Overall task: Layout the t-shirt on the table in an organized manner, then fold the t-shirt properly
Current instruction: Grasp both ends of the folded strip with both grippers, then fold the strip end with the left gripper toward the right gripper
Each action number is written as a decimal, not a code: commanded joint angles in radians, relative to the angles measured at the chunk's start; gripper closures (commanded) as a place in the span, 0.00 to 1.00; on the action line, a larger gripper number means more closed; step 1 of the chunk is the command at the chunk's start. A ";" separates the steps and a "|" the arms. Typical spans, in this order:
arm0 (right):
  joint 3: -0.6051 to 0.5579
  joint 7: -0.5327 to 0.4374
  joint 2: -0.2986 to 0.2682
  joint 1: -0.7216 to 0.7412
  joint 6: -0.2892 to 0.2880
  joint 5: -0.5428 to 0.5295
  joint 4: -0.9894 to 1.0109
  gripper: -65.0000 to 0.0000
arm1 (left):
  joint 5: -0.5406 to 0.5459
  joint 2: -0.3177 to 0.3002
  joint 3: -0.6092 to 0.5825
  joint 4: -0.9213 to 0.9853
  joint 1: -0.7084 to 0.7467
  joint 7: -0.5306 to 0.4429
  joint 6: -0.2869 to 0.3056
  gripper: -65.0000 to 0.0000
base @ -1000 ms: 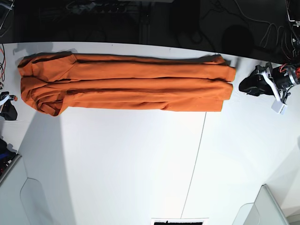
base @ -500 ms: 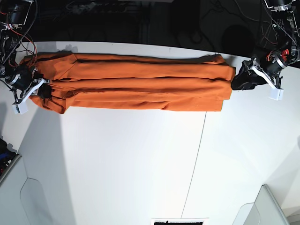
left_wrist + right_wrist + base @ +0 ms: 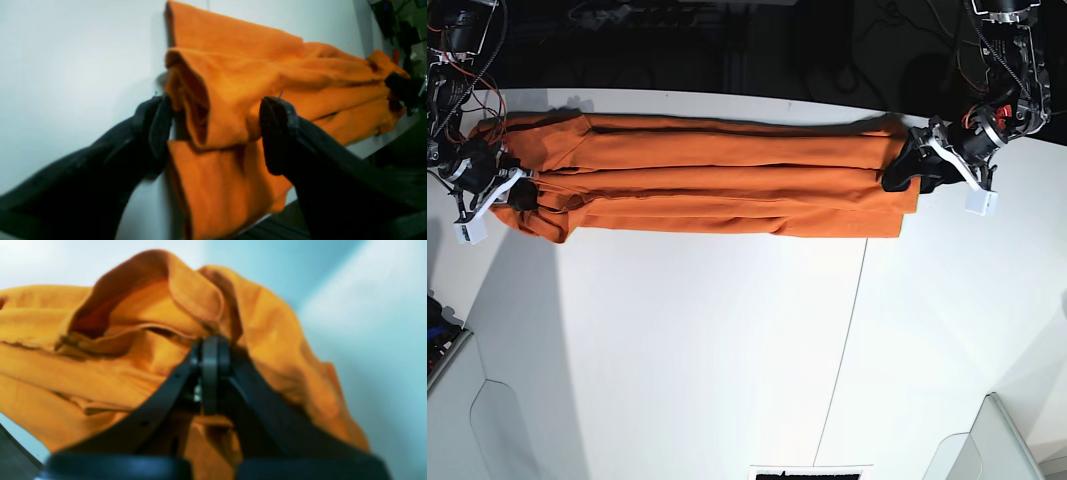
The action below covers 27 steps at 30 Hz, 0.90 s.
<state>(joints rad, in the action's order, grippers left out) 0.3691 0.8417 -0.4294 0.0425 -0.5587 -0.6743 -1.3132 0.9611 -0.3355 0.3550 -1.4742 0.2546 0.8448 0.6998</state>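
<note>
In the left wrist view, the plain orange cloth t-shirt (image 3: 253, 110) lies on the matte white table (image 3: 73, 66), folded into a long strip with several layers on top of each other. The left gripper (image 3: 215, 133) is spread wide. One black finger (image 3: 156, 130) stands just beside the end edge of the shirt, and the other one (image 3: 277, 133) is over the cloth, so the end of the shirt is between them. The fingers are released and do not squeeze the cloth.

In the right wrist view, which is quite blurred, the right gripper (image 3: 210, 373) has its two black fingers pressed together. Orange folds rise around and behind the tips. It seems that they pinch a layer of the shirt (image 3: 140, 340), but the blur does not let me be sure of this.

In the base view, the shirt (image 3: 717, 175) is a long narrow band along the far side of the table (image 3: 727, 350). A thin dark seam line (image 3: 847, 340) runs from the near edge of the table up to the shirt. The left gripper (image 3: 905, 172) is at the shirt's right end, over its edge. The right gripper (image 3: 517, 195) is at the shirt's left end, touching the bunched cloth there.
</note>
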 commanded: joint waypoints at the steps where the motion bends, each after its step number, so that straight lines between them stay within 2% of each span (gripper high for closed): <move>1: 0.003 -0.004 -0.016 0.012 -0.006 -0.007 -0.009 1.00 | -0.036 -0.010 -0.013 -0.013 -0.003 0.003 -0.002 0.33; 7: 0.003 -0.008 -0.016 0.013 -0.006 -0.007 -0.009 1.00 | -0.122 -0.010 -0.083 -0.012 -0.003 -0.037 -0.015 0.35; 8: 0.003 -0.008 -0.016 0.013 -0.006 -0.007 -0.009 1.00 | -0.128 -0.010 -0.094 -0.012 -0.003 -0.036 -0.015 0.42; 9: 0.003 -0.009 -0.016 0.013 -0.006 -0.007 -0.009 1.00 | -0.137 -0.010 -0.104 -0.012 -0.003 -0.036 -0.015 0.55; 11: 0.003 -0.008 -0.016 0.012 -0.006 -0.015 -0.009 1.00 | -0.169 -0.010 -0.124 -0.013 -0.005 -0.037 -0.015 0.90; 12: 0.003 -0.008 -0.016 0.012 -0.006 -0.015 -0.009 1.00 | -0.184 -0.010 -0.130 -0.013 -0.008 -0.038 -0.015 1.00; 15: 0.003 -0.008 -0.016 0.013 -0.006 -0.015 -0.009 1.00 | -0.215 -0.011 -0.126 -0.014 -0.038 -0.037 -0.016 1.00; 19: 0.003 -0.008 -0.016 0.012 -0.006 -0.015 -0.009 1.00 | -0.230 -0.012 -0.095 -0.058 -0.082 -0.016 -0.068 1.00; 25: 0.003 -0.009 -0.016 0.013 -0.006 -0.014 -0.009 1.00 | -0.232 -0.013 -0.095 -0.288 -0.059 0.020 -0.073 1.00; 27: 0.003 -0.009 -0.016 0.013 -0.006 -0.014 -0.009 1.00 | -0.221 -0.013 -0.101 -0.365 -0.054 0.021 -0.114 1.00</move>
<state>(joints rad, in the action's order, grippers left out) 0.3687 0.8391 -0.4290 0.0425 -0.5587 -0.6838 -1.3121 0.7231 -0.3382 0.2512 -1.8217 0.2100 0.8860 0.5800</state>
